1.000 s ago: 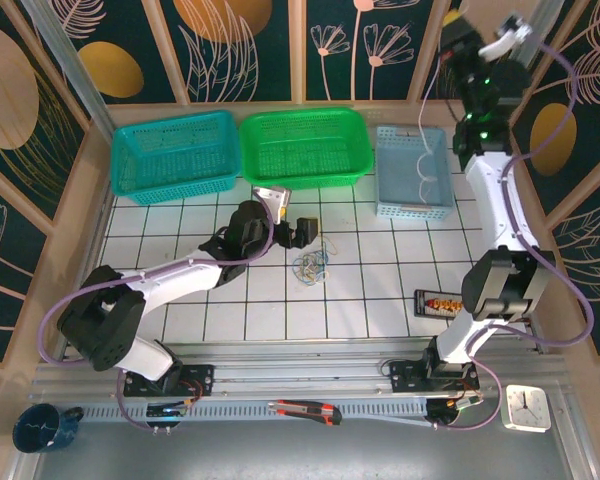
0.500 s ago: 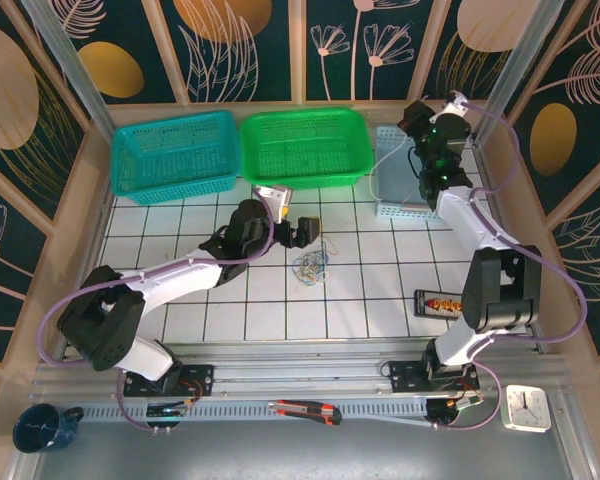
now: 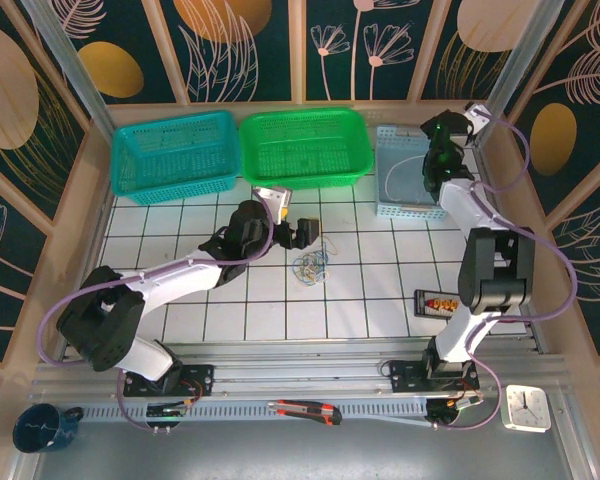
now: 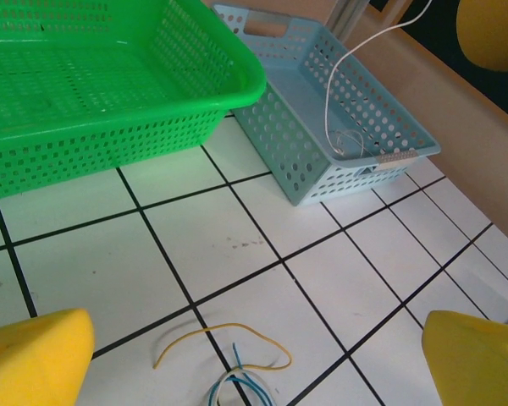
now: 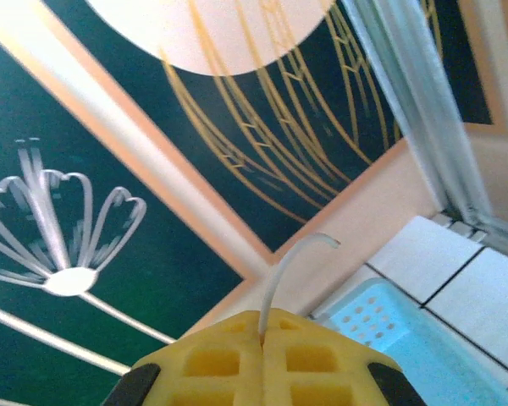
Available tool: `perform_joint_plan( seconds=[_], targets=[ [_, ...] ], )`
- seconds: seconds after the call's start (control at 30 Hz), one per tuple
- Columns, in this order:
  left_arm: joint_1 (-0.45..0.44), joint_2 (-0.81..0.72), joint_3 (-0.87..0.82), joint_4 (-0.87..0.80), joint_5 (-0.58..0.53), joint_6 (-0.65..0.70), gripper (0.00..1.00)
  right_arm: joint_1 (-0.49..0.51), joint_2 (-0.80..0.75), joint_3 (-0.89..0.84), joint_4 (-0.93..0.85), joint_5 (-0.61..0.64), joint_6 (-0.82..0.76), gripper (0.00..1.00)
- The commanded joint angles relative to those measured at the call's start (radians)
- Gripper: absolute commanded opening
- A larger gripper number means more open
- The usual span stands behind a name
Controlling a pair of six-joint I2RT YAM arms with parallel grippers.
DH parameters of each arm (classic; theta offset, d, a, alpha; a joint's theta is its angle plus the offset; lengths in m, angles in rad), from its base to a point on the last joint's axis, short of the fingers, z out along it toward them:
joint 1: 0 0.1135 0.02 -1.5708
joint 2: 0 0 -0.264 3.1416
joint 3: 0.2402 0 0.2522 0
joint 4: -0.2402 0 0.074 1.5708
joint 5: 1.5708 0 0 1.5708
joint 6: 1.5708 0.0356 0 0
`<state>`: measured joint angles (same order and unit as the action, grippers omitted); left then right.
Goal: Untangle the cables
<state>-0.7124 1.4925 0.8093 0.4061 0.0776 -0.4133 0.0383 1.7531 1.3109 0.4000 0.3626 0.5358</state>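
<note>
The cables [image 3: 311,265] lie as a small tangle of yellow, blue and white loops on the white tiles mid-table. In the left wrist view the yellow loop [image 4: 229,337] lies just ahead of my left gripper [image 4: 254,368], whose yellow fingers [image 4: 30,355] stand wide apart with nothing between them. My left gripper [image 3: 302,232] hangs just up-left of the tangle. My right gripper [image 3: 442,135] is over the light blue basket [image 3: 412,205], shut on a single white cable [image 5: 281,275]. That cable [image 4: 328,93] trails down into the basket.
A teal basket [image 3: 172,152] and a green basket [image 3: 305,146] stand along the back wall, left of the light blue one. A dark packet [image 3: 436,302] lies on the tiles at right. A box cutter [image 3: 306,410], a clock [image 3: 527,407] and a mug [image 3: 44,428] sit by the near rail.
My right gripper has come down from high at the back right to just above the light blue basket, bringing the white cable with it. The left arm and the tangle have stayed put.
</note>
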Motion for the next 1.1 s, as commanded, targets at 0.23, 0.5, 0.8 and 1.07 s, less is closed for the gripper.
perform_joint_plan(
  seconds=[0.23, 0.5, 0.8, 1.07],
  targets=[
    [0.008, -0.019, -0.006, -0.004, 0.007, -0.013, 0.99, -0.02, 0.172, 0.082, -0.12, -0.111, -0.027, 0.0],
    [0.007, -0.041, -0.017, -0.014, 0.005, -0.027, 0.99, -0.039, 0.138, 0.102, -0.162, -0.275, 0.004, 0.67],
    [0.007, -0.056, -0.042, -0.002, -0.003, -0.057, 0.99, -0.019, -0.051, -0.011, -0.149, -0.441, 0.07, 0.72],
    [0.039, -0.104, -0.119, 0.031, 0.004, -0.117, 0.99, 0.052, -0.229, -0.248, -0.164, -0.468, 0.108, 0.72]
  ],
)
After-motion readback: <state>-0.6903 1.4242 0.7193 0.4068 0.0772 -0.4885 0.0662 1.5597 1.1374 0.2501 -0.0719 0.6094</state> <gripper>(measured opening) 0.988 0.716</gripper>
